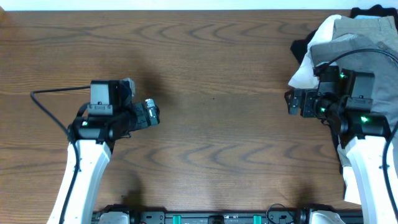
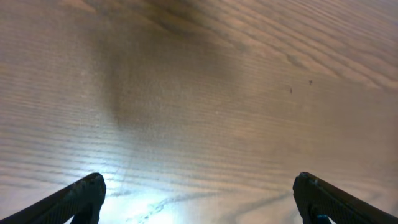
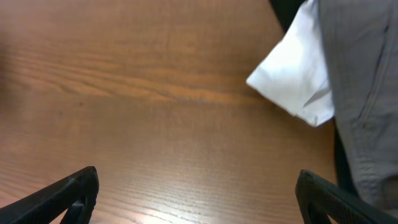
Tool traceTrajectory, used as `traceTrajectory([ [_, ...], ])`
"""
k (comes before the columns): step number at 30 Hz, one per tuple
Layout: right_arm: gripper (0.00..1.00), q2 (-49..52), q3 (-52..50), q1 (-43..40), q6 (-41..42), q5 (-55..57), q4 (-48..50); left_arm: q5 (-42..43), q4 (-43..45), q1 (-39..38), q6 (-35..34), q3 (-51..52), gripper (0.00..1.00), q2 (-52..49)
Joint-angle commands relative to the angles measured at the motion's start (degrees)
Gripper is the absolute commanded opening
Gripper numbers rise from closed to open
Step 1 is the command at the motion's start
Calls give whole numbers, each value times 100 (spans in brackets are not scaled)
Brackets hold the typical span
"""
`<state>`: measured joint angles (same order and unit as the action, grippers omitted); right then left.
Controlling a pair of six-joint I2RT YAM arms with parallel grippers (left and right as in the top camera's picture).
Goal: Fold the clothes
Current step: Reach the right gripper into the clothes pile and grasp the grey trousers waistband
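Note:
A pile of clothes point(image 1: 357, 40) lies at the table's far right: a grey garment point(image 3: 367, 93) on top, a white one point(image 3: 298, 78) sticking out at its left, dark cloth beneath. My right gripper point(image 1: 292, 102) is open and empty over bare wood, just left of the pile; the right wrist view shows its fingertips point(image 3: 199, 193) wide apart. My left gripper point(image 1: 152, 112) is open and empty at the table's left, far from the clothes. The left wrist view shows its fingertips point(image 2: 199, 199) wide apart over bare wood.
The brown wooden table point(image 1: 211, 81) spans the view. A black cable point(image 1: 46, 102) loops left of the left arm. The arm bases stand at the front edge point(image 1: 211, 218).

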<state>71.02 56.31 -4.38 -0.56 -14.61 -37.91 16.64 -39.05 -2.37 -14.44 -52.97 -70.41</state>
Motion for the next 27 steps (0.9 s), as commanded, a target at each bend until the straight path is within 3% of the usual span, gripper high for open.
traceTrajectory([
  [1,99,146,142,-48,-98,-96,-7,92,59,-17,-525,-120,98,-369],
  [7,99,234,138,-48,-293,-511,-26,269,66,-20,-1069,-120,98,-957],
  [13,99,238,197,-48,-293,-306,310,1545,533,-24,-83,-164,97,-1097],
  [19,99,540,1056,-87,-251,496,481,1502,151,-39,-83,-710,93,-1091],
  [27,99,2153,2857,-315,-319,1132,286,667,-243,-479,-85,-1285,93,-1091],
])
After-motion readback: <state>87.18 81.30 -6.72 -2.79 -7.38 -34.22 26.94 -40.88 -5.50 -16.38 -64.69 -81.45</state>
